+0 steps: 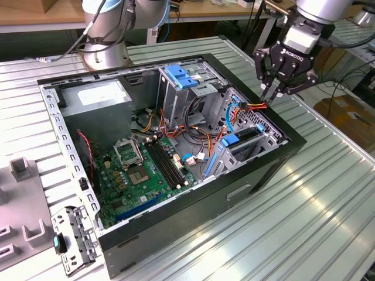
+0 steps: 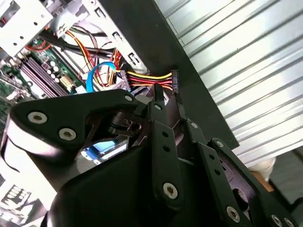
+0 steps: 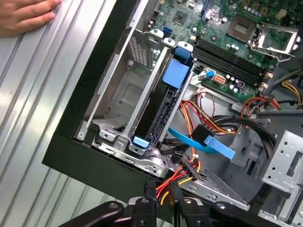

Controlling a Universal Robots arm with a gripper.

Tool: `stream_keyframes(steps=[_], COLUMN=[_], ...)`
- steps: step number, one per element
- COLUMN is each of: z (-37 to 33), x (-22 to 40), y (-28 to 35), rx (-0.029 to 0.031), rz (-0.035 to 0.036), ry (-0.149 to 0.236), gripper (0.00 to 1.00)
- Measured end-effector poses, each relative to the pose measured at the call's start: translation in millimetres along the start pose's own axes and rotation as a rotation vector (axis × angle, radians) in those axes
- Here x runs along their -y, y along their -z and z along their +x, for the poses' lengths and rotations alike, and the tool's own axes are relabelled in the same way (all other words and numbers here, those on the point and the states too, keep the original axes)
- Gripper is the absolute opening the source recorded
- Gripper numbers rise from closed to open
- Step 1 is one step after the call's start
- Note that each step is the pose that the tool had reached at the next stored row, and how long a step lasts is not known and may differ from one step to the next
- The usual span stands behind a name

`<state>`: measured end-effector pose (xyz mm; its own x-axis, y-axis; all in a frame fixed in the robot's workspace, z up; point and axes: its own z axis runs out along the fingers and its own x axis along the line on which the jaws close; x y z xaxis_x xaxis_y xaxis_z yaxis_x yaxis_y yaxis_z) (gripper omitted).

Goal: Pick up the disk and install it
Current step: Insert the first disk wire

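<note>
The only writing I can make out is white lettering on the black body of the pincer (image 1: 270,93) and a white sticker on the grey metal power-supply box (image 1: 96,96), and only the sticker's print is too small for me to read. My arm's wrist hangs over the edge of the open black computer case (image 1: 246,187) on the exterior view's right, with the pincer pointing straight down. Its fingers are drawn narrow and, as far as I can tell in the second wrist view, are part open at, not gripping, the black plug (image 2: 174,81) at the end of a red, yellow and black wire bundle (image 2: 144,78). The disk (image 3: 160,111), a flat drive seen edge-on with a blue plastic rail along it, stands upright in the metal bay at the case's corner, near those wires. Inside the case are the green motherboard (image 1: 140,175) and a metal drive cage (image 1: 176,99) with a blue plastic handle (image 1: 179,76). The case sits on a ribbed metal counter (image 1: 304,222), and in the first wrist view a person's hand (image 3: 23,16) rests on it. A wooden workbench (image 1: 23,17) stands behind.
</note>
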<state>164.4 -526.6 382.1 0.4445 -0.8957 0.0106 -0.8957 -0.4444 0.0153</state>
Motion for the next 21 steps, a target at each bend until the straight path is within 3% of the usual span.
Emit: stream_keyframes(steps=[2,5,7,13,17,20,21], z=[0.4,4.0,4.2,4.2,4.2,4.2,4.2], x=[0.7,9.1,11.2,11.3,11.3,11.4,11.4], y=[-0.8,-1.2,-2.6,-7.6,-8.4,-9.3,-9.6], rx=[-0.0011,-0.0013,-0.0021,-0.0047,-0.0061,-0.0074,-0.0077], rz=[0.0005,0.0008,0.0020,0.0040,0.0048,0.0061,0.0063], ry=[0.054,0.069,0.090,0.256,0.344,0.445,0.461], gripper=[0.25,0.25,0.25,0.25,0.25,0.25,0.25])
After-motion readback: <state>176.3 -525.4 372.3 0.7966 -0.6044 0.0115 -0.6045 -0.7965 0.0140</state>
